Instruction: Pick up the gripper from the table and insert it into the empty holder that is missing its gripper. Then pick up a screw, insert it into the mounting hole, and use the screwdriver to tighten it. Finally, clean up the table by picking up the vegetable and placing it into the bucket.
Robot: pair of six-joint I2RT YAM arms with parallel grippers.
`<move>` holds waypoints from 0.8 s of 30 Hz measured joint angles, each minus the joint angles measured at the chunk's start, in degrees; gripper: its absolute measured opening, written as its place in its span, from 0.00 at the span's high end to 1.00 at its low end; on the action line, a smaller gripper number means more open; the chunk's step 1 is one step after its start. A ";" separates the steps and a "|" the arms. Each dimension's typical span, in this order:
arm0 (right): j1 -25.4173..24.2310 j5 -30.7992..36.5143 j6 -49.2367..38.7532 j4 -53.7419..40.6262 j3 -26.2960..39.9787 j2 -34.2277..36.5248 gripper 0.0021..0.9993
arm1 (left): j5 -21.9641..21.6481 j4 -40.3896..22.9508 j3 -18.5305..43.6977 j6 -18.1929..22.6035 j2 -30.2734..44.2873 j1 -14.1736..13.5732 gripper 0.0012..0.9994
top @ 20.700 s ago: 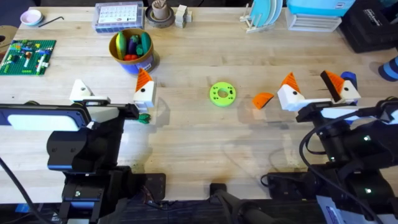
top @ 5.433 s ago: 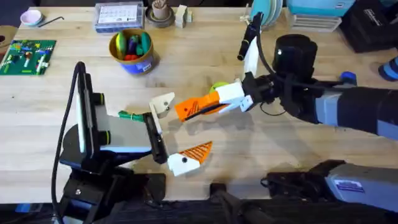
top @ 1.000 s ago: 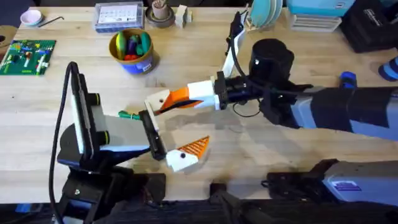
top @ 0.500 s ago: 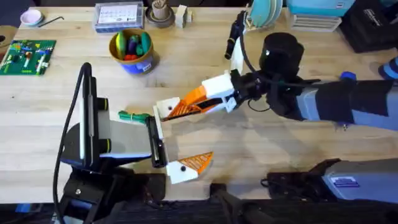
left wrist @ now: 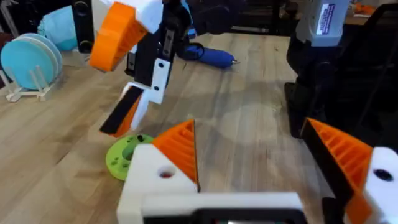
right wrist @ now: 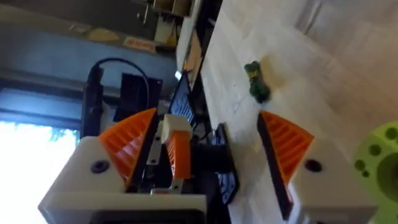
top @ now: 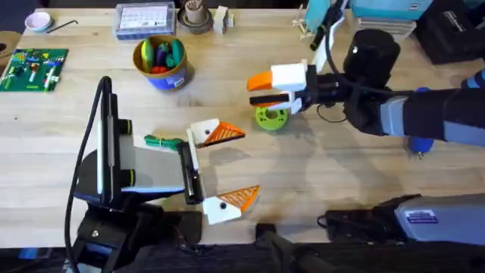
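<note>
Your left gripper (top: 216, 168) stands with its jaws spread wide and nothing clamped between them. The orange gripper (top: 226, 133) sits against the inner face of the cream holder (top: 201, 134), which forms one of those jaws. The opposite jaw carries its own ribbed orange pad. The green vegetable (top: 161, 141) lies on the table just behind the holder, outside the jaws.

Your right gripper (top: 258, 89) hangs beyond the left jaws' tips, its fingers parted and empty, with an orange pad on each. The green disc (top: 270, 116) lies just under the lower finger. The screwdriver (left wrist: 210, 56) rests on the table well past the right gripper. The bucket (top: 161, 76) stands well apart from both sets of jaws.
</note>
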 joint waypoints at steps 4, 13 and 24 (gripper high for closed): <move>-3.35 3.48 -3.18 -0.09 0.17 0.02 0.01 | 0.00 0.00 0.00 0.00 0.00 0.00 0.01; -7.83 8.24 -10.02 -2.76 5.91 0.00 0.01 | 0.00 0.00 0.00 0.00 0.00 0.00 0.01; -7.94 22.07 -35.32 -47.98 27.90 -0.03 0.01 | 0.02 0.00 0.00 0.00 0.00 0.00 0.01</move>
